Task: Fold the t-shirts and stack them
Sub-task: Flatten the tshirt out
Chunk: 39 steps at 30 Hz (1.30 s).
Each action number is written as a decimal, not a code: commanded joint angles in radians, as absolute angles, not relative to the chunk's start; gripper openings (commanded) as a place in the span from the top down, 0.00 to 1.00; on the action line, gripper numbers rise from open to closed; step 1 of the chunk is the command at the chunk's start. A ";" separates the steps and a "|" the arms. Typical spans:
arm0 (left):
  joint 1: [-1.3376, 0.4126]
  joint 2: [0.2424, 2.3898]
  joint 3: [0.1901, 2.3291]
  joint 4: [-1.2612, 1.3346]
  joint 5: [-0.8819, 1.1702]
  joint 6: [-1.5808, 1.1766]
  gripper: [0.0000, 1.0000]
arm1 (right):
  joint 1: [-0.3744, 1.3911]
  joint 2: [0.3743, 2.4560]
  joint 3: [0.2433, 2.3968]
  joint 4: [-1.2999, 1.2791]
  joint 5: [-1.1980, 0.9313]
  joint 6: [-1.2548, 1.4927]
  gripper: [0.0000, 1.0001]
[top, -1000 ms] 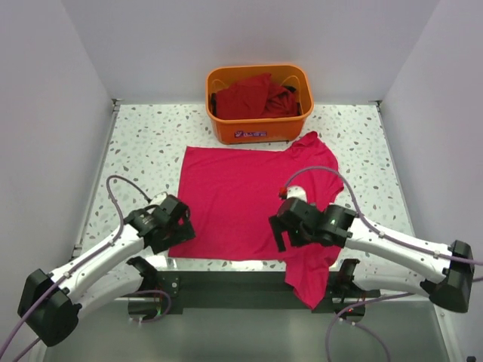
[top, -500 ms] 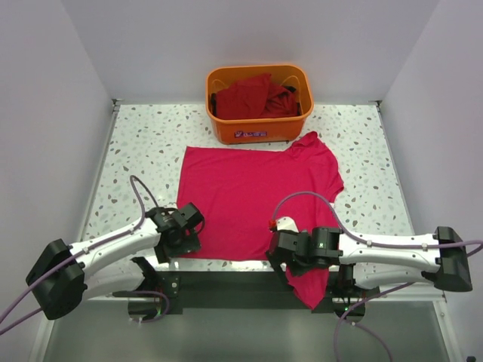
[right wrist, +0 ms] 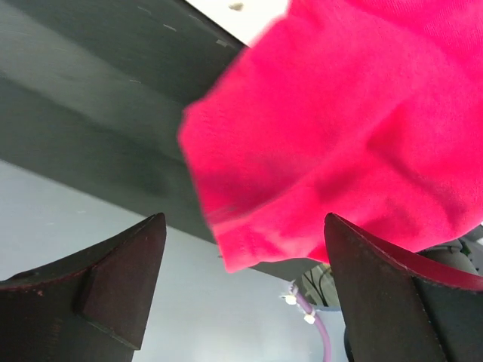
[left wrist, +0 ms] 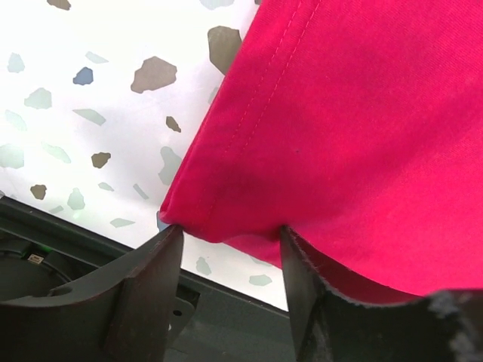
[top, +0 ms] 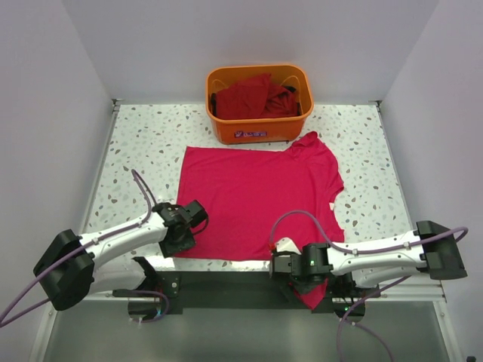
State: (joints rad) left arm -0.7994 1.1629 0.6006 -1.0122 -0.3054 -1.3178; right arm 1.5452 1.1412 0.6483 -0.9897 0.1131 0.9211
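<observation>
while the bright crimson t-shirt (top: 253,200) lies spread flat in the middle of the table (top: 143,151), its 5 o'clock part droops over the near edge. the left end effector (left wrist: 226,234) sits at the shirt's 7 o'clock corner, fingers (left wrist: 147,294) parted with the hem corner between them, not clamped. the right end effector (right wrist: 243,222) is low at 5 o'clock, released, jaws wide apart either side of the drooping cloth. at 12 o'clock an orange basket (top: 256,128) just beyond the shirt holds the darker red t-shirts (top: 245,96), bunched up.
</observation>
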 commanded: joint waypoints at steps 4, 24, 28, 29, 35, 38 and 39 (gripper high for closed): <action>-0.804 1.224 0.655 -1.046 -0.354 -1.348 0.47 | 1.552 1.146 0.606 -0.991 0.098 0.991 0.18; -0.802 1.324 0.607 -0.917 -0.273 -1.299 1.00 | 1.552 1.227 0.532 -0.983 0.130 1.058 0.75; -0.804 1.249 0.629 -0.939 -0.316 -1.310 1.00 | 1.552 1.209 0.597 -1.064 0.196 1.065 1.00; -0.804 1.217 0.637 -0.943 -0.321 -1.309 1.00 | 1.551 1.197 0.639 -1.104 0.248 1.071 1.00; -0.804 1.180 0.672 -0.968 -0.327 -1.307 1.00 | 1.502 1.167 0.767 -1.245 0.377 1.115 1.00; -0.804 1.195 0.687 -1.029 -0.321 -1.365 0.85 | 1.418 1.138 0.793 -1.276 0.411 1.092 1.00; -0.804 1.200 0.701 -1.038 -0.321 -1.391 0.59 | 1.392 1.128 0.795 -1.264 0.397 1.044 1.00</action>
State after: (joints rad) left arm -0.7994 1.1931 0.6510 -0.9775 -0.3027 -1.3125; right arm 1.4509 1.1694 0.7589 -1.1908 0.3233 1.0569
